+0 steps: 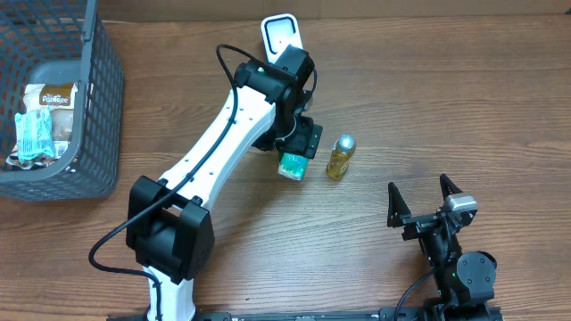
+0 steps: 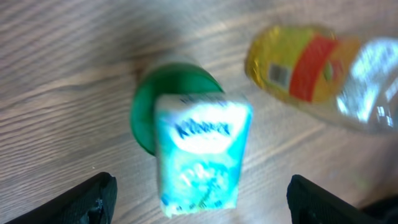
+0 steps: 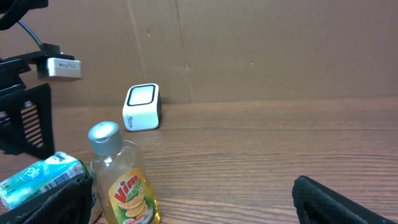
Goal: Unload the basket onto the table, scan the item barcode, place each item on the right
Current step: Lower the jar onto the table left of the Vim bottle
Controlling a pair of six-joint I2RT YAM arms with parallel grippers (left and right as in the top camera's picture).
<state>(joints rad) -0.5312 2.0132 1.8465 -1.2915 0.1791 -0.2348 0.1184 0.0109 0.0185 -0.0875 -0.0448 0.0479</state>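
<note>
- Tissue pack [image 2: 200, 155] lies centre frame on a round green container, under the left tool [image 2: 202, 182], which stands wide and clear of it.
- Right tool [image 1: 417, 185], lower right, is wide and empty.
- Risk: closing off-centre could knock over the bottle [image 1: 340, 156] just beside it, or cover the barcode [image 3: 55, 180].
- Basket [image 1: 98, 107], upper left, holds snack packets [image 1: 40, 125].

Wooden table [image 1: 428, 98]: the tissue pack [image 1: 292, 166] lies right under the left gripper [image 2: 200, 183], between its fingers. The yellow bottle [image 1: 340, 156] stands just beside that gripper, on its right. The white scanner [image 1: 280, 34] sits beyond it, and the grey basket [image 1: 89, 107] is well off to its left.
</note>
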